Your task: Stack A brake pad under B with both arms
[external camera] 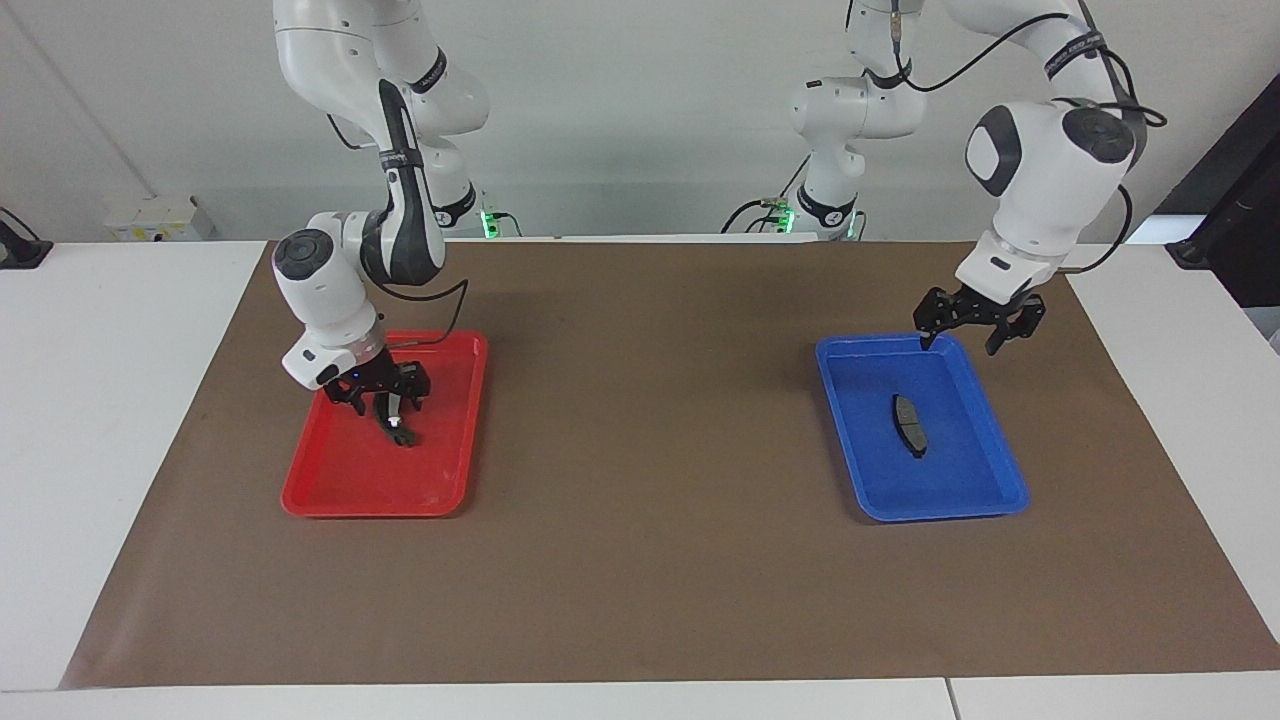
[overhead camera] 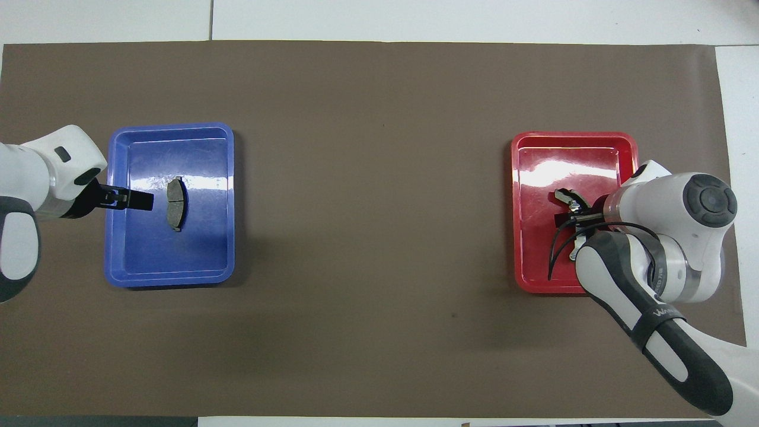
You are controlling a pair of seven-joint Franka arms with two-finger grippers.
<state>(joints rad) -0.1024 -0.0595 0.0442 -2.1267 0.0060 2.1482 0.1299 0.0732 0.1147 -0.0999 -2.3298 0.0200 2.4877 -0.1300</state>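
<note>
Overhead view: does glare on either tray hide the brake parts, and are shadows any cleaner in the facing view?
Overhead view: bright glare patches on the red tray and a softer sheen on the blue tray, but A brake pad stays readable; B is partly covered by the right gripper. Facing view: little glare, soft shadows beside both trays.

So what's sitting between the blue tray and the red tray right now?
Nothing but bare brown mat lies between the blue tray and the red tray; the overhead view shows it plainly, and the facing view agrees.

Right tool [external camera: 385, 405] on B [external camera: 400, 432]
</note>
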